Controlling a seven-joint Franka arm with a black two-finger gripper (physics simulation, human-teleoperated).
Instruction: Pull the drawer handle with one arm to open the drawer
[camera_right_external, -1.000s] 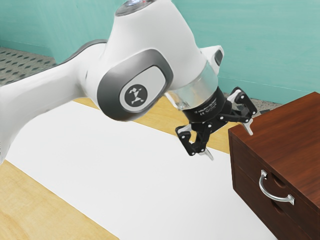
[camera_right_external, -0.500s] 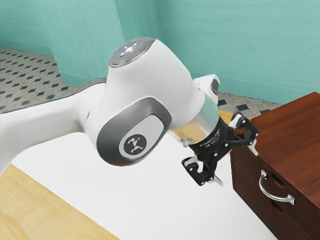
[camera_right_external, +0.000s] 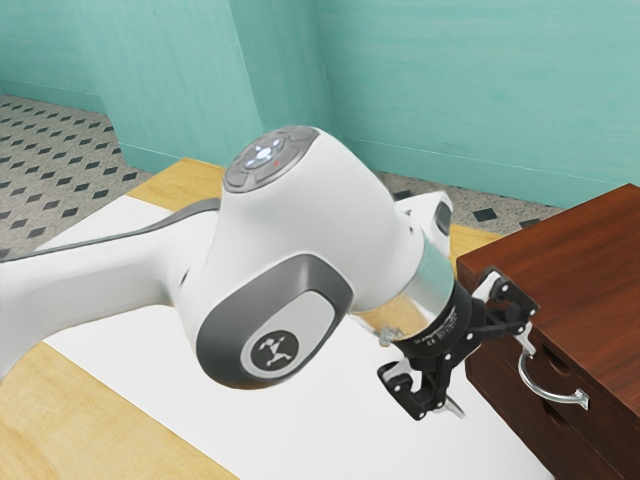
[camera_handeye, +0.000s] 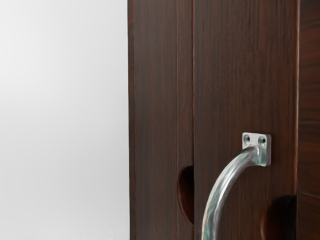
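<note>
A dark brown wooden cabinet (camera_right_external: 580, 260) stands at the exterior view's right. Its drawer front (camera_right_external: 560, 400) lies flush with the cabinet face and carries a curved silver handle (camera_right_external: 548, 384). My black gripper (camera_right_external: 490, 376) hangs open just in front of the cabinet's near corner, level with the handle and a little to its left. One fingertip (camera_right_external: 526, 343) is close to the handle's upper end and nothing is between the fingers. From the wrist, the handle (camera_handeye: 227, 187) and its mounting plate (camera_handeye: 256, 148) stand out against the drawer front (camera_handeye: 235, 90).
A white mat (camera_right_external: 250, 410) covers the wooden table (camera_right_external: 70, 430) under the arm. The big white arm (camera_right_external: 290, 270) fills the middle of the exterior view. Teal walls (camera_right_external: 450, 80) and tiled floor lie behind.
My hand has dropped from beside the cabinet's top corner and moved toward the exterior view's right, down to the handle's level. The fingers have stayed open.
</note>
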